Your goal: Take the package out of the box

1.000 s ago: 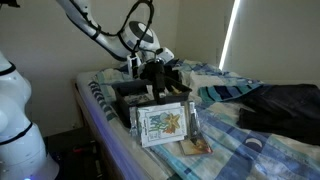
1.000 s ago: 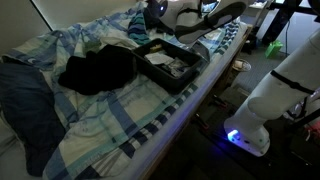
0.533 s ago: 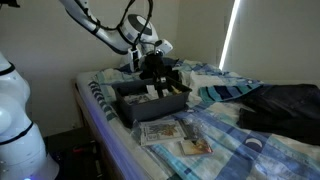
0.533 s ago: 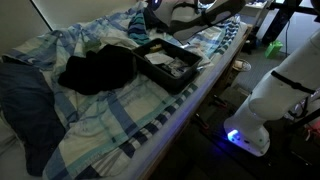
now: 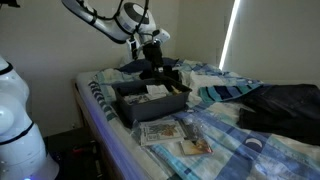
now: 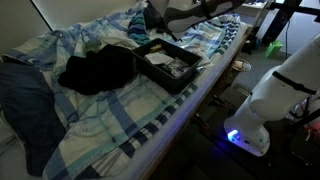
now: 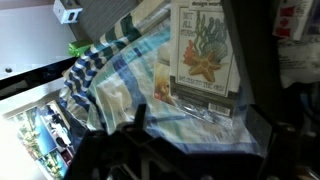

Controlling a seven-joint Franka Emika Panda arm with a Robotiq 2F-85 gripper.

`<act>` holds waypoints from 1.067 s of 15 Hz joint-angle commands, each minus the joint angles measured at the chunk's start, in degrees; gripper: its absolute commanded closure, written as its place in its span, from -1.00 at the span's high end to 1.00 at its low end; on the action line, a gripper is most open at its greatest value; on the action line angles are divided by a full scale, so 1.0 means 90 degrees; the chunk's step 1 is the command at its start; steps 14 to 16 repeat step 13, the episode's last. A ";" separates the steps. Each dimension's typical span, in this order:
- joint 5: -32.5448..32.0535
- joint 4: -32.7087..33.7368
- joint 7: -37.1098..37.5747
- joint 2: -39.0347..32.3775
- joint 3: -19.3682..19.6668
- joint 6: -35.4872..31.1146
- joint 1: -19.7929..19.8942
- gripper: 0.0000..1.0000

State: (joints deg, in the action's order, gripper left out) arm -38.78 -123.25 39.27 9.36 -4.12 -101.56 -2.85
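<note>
The package [image 5: 160, 131] lies flat on the plaid bedsheet, just in front of the dark grey box [image 5: 150, 103], outside its walls. The wrist view shows its pale face with a starfish print [image 7: 208, 48]. My gripper [image 5: 160, 70] hangs above the box's far side, open and empty, well apart from the package. In the wrist view its dark fingers [image 7: 136, 118] frame the lower part of the picture with only sheet and clear plastic between them. The box [image 6: 168, 62] still holds some pale items.
A brownish picture packet [image 5: 196, 147] lies next to the package, near the bed's front edge. Dark cloth bundles [image 5: 285, 105] [image 6: 95, 70] lie on the bed. A white robot body [image 5: 15, 120] stands beside the bed.
A second ago the package stood upright in the gripper at the box's front wall. The jaws have opened, the package has dropped flat onto the sheet, and the gripper has risen back over the box.
</note>
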 commanded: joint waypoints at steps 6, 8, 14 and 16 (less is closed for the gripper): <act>0.1870 0.0264 -0.1395 0.0526 -0.0380 -0.0418 -0.0342 1.00; 0.1803 0.0236 -0.1242 0.0471 -0.0472 -0.0386 -0.0229 1.00; 0.1996 0.0257 -0.1364 0.0500 -0.0557 -0.0424 -0.0303 1.00; 0.1996 0.0257 -0.1364 0.0500 -0.0557 -0.0424 -0.0303 1.00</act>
